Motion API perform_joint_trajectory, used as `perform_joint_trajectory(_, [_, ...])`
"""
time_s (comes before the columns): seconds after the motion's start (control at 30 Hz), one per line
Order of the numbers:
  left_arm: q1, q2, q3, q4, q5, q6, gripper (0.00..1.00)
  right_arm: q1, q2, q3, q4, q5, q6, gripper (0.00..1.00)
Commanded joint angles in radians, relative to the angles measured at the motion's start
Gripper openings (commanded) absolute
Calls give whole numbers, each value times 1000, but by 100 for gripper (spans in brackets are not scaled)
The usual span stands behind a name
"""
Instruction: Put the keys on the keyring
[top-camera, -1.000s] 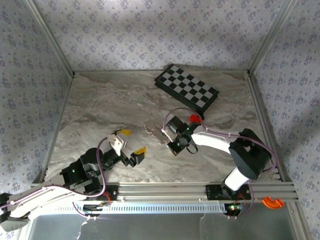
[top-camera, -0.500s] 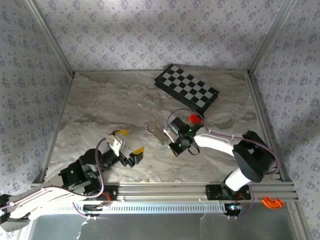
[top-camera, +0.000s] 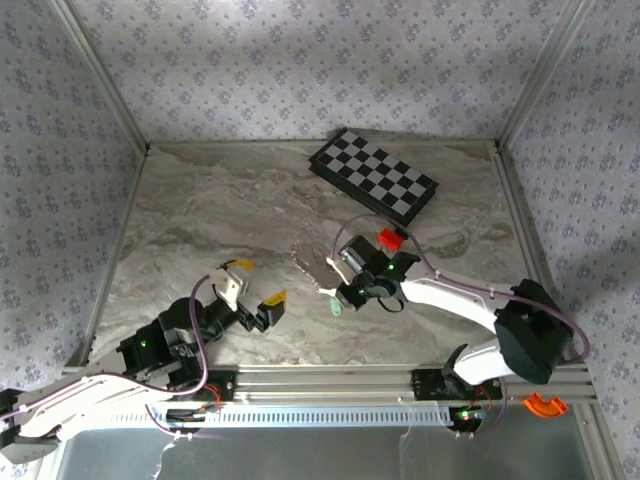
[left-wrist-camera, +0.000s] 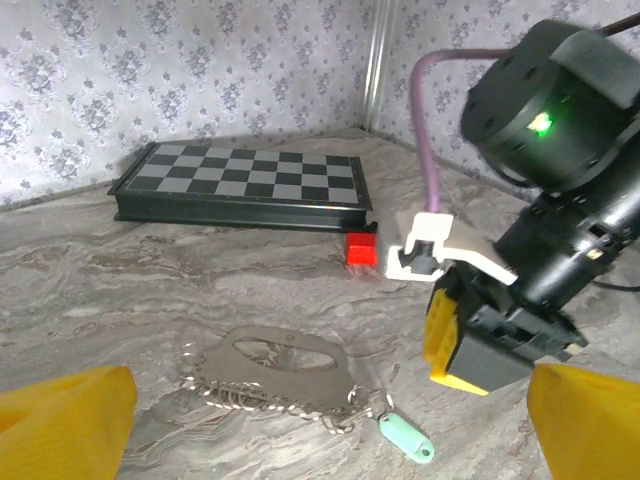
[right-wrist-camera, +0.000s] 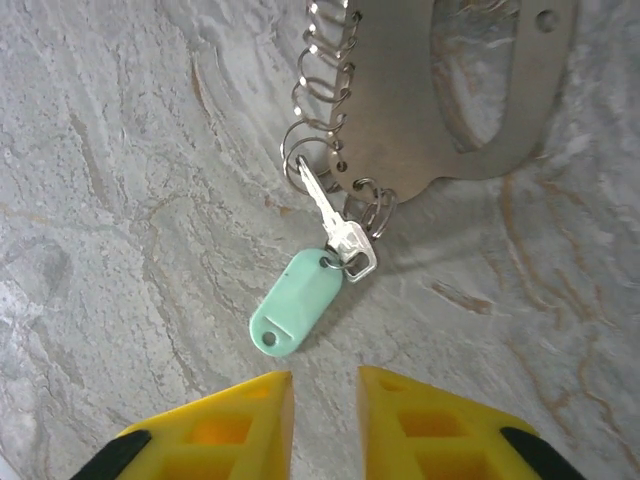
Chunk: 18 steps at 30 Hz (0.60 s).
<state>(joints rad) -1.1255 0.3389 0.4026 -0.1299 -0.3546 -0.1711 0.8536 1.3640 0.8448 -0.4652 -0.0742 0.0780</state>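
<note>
The key (right-wrist-camera: 325, 212) and mint tag (right-wrist-camera: 295, 302) lie threaded on the keyring (right-wrist-camera: 400, 110), so the right gripper (right-wrist-camera: 325, 385), at their three o'clock, stands barely parted and empty; the left gripper (top-camera: 262, 281) gapes wide, empty.

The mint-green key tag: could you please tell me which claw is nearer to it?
Right. The right claw is just beside the mint-green tag; the left claw stands farther off, to its left.

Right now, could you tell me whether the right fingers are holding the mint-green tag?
No, the mint-green tag lies on the table, clear of the right fingers.
</note>
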Motion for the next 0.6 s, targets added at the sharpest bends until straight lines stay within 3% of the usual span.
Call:
perform_joint_trajectory(0.0, [7,-11,24,-57,-63,-18,100,4,-84,-26,-3,68,-6,29])
perform_joint_trajectory(0.33, [7,-1,117,-209,-190,-19,99,-21,-384,-152,62,199,9,52])
perform_joint_trajectory(0.37, [7,6,132,-240,-215,-17,99,-31,-420,-161,65,204,14,62])
perform_joint_trajectory(0.43, [7,22,148,-281,-295,-38,100,-43,-483,-181,78,212,20,98])
perform_joint_trajectory(0.57, [7,64,143,-295,-400,-62,100,-80,-607,-224,104,270,33,100])
